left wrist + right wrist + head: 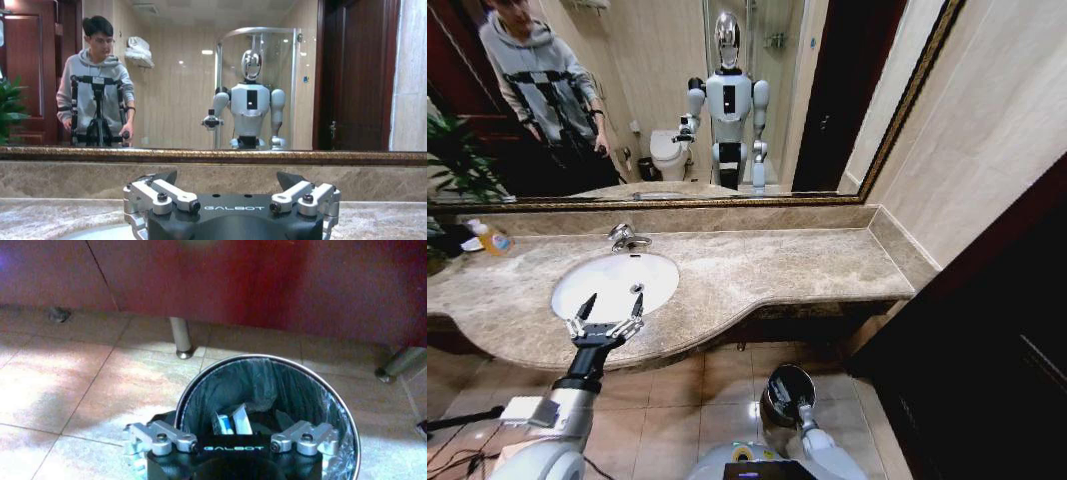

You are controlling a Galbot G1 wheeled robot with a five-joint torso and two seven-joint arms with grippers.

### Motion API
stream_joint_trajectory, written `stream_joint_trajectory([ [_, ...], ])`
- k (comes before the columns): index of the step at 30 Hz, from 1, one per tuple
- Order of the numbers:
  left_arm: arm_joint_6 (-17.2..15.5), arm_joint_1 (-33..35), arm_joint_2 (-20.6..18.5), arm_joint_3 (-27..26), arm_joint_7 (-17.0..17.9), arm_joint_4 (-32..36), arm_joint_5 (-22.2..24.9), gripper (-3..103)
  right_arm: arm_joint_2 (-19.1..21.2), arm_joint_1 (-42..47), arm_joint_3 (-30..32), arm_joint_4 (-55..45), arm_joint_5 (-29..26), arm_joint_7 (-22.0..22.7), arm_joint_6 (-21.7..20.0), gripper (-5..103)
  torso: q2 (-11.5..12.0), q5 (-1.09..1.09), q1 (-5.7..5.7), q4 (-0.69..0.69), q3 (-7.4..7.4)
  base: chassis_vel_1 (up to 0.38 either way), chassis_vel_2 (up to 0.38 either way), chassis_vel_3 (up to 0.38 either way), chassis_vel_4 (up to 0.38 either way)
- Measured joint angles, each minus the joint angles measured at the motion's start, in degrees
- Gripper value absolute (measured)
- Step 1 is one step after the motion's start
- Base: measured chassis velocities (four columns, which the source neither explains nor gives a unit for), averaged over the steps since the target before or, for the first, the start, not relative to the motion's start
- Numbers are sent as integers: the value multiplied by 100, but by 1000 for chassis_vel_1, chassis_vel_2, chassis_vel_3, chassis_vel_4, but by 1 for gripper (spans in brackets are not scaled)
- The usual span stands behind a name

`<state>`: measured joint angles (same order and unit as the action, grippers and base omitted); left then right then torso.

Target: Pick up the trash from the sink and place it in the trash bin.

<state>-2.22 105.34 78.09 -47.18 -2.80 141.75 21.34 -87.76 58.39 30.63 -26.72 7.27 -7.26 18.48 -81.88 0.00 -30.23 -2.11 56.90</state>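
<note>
trash bin: near rim cut off | right end effector: fingertips hidden inside

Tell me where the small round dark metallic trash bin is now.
The small round dark metallic trash bin stands on the tiled floor below the marble counter, with the right gripper directly over its opening.

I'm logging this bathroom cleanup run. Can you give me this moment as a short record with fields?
left end effector: open, at the sink's near edge, holding nothing
right end effector: open, low by the floor, over the trash bin's mouth
sink: white basin, no trash seen in it
trash bin: on the tiled floor, dark liner inside
trash: white sachets with blue markings lying in the bin
yellow-orange bottle: on the counter, left of the sink
</note>
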Motion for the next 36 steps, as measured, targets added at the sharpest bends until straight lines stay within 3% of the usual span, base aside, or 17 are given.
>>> stream_joint_trajectory([
  [14, 0, 0, 0, 0, 0, 0, 0, 100, 18, 294, 16, -551, -131, 216, -185, 100, 0, 0, 0, 0, 0, 0, 0, 0, 0],
  [18, 0, 0, 0, 0, 0, 0, 0, 100, 5, 534, 5, -1187, -120, 437, -295, 100, 0, 2, 0, 0, 0, 0, 0, 0, 0],
  [21, 0, 0, 0, 0, 0, 0, 0, 100, 89, 1060, -4, -2463, 3, 541, -515, 100, 0, -1, 0, -1, 0, 0, 0, 0, 0],
  [23, 0, 0, 0, 0, 0, 0, 0, 100, 106, 1224, -7, -2798, -53, 560, -549, 100, 0, 0, 0, 0, 0, 0, 0, 0, 0],
  [25, 0, 0, 0, 0, 0, 0, 0, 100, 185, 1674, 5, -3902, -450, 600, -682, 100, 0, 1, 0, 0, 0, 0, 0, 0, 0],
  [26, 0, 0, 0, 0, 0, 0, 0, 100, 185, 1674, 5, -3902, -450, 600, -682, 100, 0, 1, 0, 0, 0, 0, 0, 0, 0],
  [29, 0, 0, 0, 0, 0, 0, 0, 100, 340, 2271, 70, -5262, -1248, 566, -925, 100, 0, 1, 0, 0, 0, 0, 0, 0, 0],
  [33, 0, 0, 0, 0, 0, 0, 0, 100, 425, 2610, 155, -6053, -1658, 555, -1014, 100, 0, 0, 0, 0, 0, 0, 0, 0, 0],
  [36, 0, 0, 0, 0, 0, 0, 0, 100, 439, 3074, 320, -7183, -1966, 553, -1113, 100, 0, 1, 0, 0, 0, 0, 0, 0, 0],
])
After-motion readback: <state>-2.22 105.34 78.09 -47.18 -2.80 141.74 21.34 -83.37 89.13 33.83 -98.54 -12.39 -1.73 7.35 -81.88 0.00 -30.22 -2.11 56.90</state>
